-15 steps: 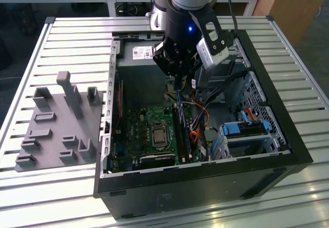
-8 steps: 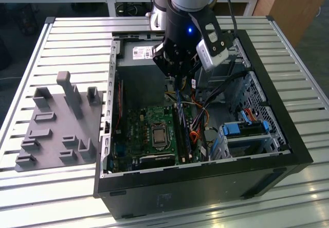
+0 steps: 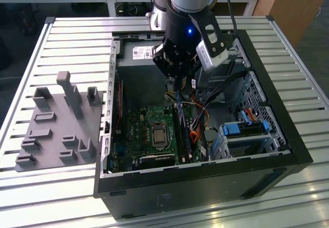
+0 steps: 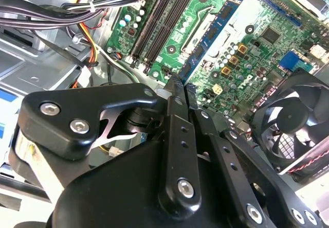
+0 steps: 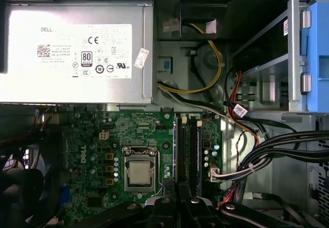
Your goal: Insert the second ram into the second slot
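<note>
My gripper (image 3: 177, 77) hangs inside the open computer case (image 3: 288, 151), above the green motherboard (image 3: 139, 130). Its black fingers (image 4: 177, 115) are shut on the second ram (image 4: 208, 35), a thin blue board with dark chips that points down from the fingertips toward the board. In the exterior view the ram (image 3: 178, 96) shows as a narrow strip under the gripper, clear of the board. The long dark memory slots (image 5: 187, 145) run beside the processor socket (image 5: 140, 171), just ahead of the gripper (image 5: 177, 199). In the second wrist view the slots (image 4: 162, 17) lie beyond the fingertips.
A silver power supply (image 5: 72, 48) fills the case's far end. Bundled cables (image 5: 267, 151) and blue drive brackets (image 3: 247, 127) crowd the side next to the slots. A black fan (image 4: 293, 130) sits close to the gripper. A grey fixture plate (image 3: 56, 125) lies on the table at the exterior view's left.
</note>
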Available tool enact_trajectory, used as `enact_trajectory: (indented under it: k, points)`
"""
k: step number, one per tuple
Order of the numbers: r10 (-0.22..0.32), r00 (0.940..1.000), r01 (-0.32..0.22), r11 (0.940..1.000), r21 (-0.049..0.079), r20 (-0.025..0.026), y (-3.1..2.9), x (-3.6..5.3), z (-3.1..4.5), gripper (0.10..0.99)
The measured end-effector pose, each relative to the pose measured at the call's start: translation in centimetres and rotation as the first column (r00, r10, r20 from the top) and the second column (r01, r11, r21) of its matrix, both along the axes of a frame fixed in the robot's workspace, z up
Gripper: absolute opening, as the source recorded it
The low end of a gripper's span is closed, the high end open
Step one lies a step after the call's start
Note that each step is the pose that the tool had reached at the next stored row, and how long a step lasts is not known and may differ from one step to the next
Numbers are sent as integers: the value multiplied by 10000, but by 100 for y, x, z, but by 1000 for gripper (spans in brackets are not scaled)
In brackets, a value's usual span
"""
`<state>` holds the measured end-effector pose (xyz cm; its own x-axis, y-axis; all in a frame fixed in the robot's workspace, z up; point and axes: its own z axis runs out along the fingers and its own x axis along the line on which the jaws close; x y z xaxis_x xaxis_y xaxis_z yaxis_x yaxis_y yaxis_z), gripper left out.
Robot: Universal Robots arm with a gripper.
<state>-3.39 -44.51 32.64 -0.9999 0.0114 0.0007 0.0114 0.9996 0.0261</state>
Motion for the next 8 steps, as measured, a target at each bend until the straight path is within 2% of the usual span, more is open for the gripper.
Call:
enact_trajectory:
  k: [8]
  points:
    - [0,10000,0,10000,0,0,0,0,-13,137]
